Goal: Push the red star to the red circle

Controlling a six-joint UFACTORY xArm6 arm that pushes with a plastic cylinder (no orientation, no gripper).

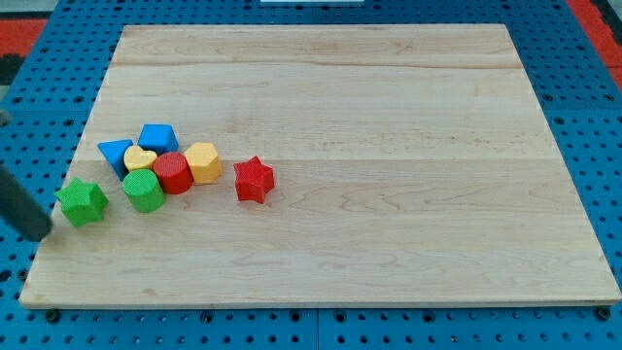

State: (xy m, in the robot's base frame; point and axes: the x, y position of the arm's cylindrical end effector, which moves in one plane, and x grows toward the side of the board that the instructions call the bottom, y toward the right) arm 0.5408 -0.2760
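Eight small blocks sit toward the view's left on the pale wooden counter [389, 146], which rests on a blue pegboard surface [593, 126]. The red star [254, 180] stands a little apart from the rest, just to the view's right of the cluster, with a narrow strip of bare wood between it and its nearest neighbours. The red circle [175, 173], a short cylinder, is in the middle of the cluster, touching the yellow hexagonal block [203, 161] on its right side and the green cylinder [144, 191] on its lower left. Behind it lies a yellow heart [140, 158], and behind that a blue block with sloped faces [158, 138] and a blue triangle [116, 156]. A green star [82, 201] sits alone near the counter's left edge, close beside the green cylinder but not touching it.

The dark rod comes in from the view's left edge, slanting downward, and my tip [42, 233] rests just left of the green star, near the counter's edge, well apart from the red star. No pincer is fitted on this arm, so nothing is held; the rod touches no block that I can see.
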